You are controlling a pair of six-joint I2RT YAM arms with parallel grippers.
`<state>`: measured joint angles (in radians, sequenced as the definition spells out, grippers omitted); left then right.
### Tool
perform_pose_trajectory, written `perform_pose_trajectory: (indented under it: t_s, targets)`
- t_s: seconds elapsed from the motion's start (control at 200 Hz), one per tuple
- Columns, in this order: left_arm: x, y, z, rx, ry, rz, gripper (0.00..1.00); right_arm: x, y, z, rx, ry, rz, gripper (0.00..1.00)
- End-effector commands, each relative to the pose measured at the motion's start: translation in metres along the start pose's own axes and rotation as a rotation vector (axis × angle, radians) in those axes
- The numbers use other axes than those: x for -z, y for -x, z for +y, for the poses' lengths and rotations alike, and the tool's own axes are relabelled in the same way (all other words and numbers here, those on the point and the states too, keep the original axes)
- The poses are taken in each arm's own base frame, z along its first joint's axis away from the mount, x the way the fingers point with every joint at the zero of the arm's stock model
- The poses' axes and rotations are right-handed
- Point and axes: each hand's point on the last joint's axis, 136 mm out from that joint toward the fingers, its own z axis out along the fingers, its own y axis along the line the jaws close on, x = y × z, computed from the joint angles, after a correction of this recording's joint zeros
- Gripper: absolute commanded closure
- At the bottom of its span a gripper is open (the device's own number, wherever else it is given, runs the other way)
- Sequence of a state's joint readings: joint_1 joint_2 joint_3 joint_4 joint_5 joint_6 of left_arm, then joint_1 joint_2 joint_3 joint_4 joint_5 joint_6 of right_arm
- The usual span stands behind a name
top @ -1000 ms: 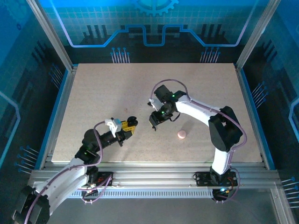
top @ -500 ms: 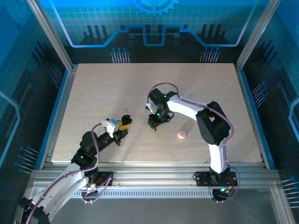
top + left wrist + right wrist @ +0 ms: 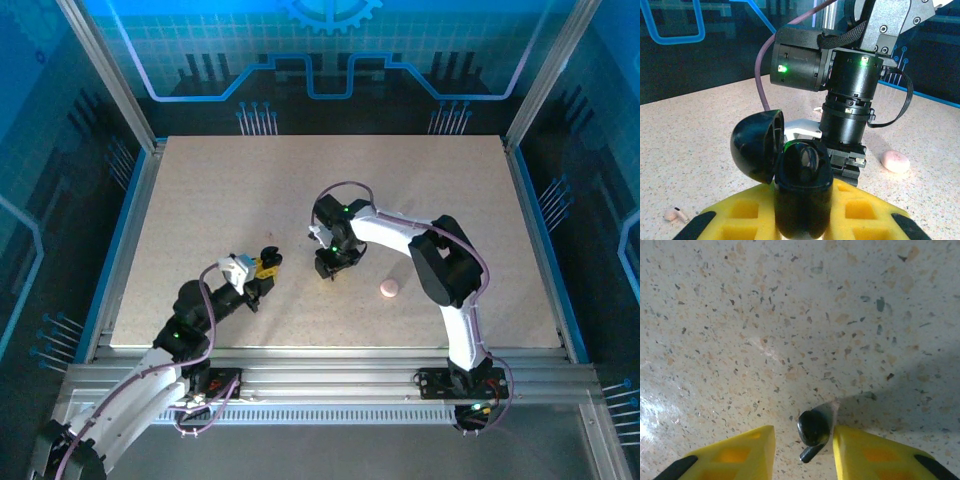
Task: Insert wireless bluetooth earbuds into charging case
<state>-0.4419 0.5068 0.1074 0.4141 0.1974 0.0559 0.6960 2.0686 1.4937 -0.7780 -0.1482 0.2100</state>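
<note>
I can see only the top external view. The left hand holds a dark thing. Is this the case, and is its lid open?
Observer: Yes. The left wrist view shows the charging case clamped between the yellow fingers of the left hand, with its lid hinged open.
Operator: What is under the right hand?
Observer: In the right wrist view, one black earbud lies on the table inside the right hand, with a clear gap on one side.
Operator: And the pink spot?
Observer: The left wrist view shows a flattened pink oval resting on the table.
</note>
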Motion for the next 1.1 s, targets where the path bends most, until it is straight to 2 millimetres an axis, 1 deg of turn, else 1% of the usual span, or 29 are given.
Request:
perform_pose_trajectory:
  t_s: [0.0, 0.245, 0.425, 0.62, 0.885, 1.091]
  targets:
    - [0.0, 0.003, 0.004, -0.021, 0.019, -0.009, 0.93, -0.005, -0.003, 0.0, 0.001, -0.032, 0.03, 0.65]
    - [-0.004, 0.002, 0.005, -0.022, 0.02, 0.009, 0.93, -0.014, -0.006, -0.01, 0.013, -0.107, 0.034, 0.7]
    - [-0.016, 0.002, 0.017, -0.012, 0.067, 0.045, 0.93, -0.009, -0.001, -0.011, 0.015, -0.122, -0.006, 0.75]
    - [-0.027, 0.001, 0.02, -0.033, 0.063, 0.054, 0.93, 0.008, 0.007, -0.011, -0.021, -0.084, -0.103, 0.79]
    - [-0.031, -0.001, 0.018, -0.027, 0.048, 0.069, 0.93, 0.036, 0.02, -0.013, -0.09, 0.038, -0.266, 0.8]
    - [-0.035, -0.002, 0.013, -0.019, 0.009, 0.066, 0.93, 0.059, 0.029, -0.006, -0.065, 0.099, -0.383, 0.81]
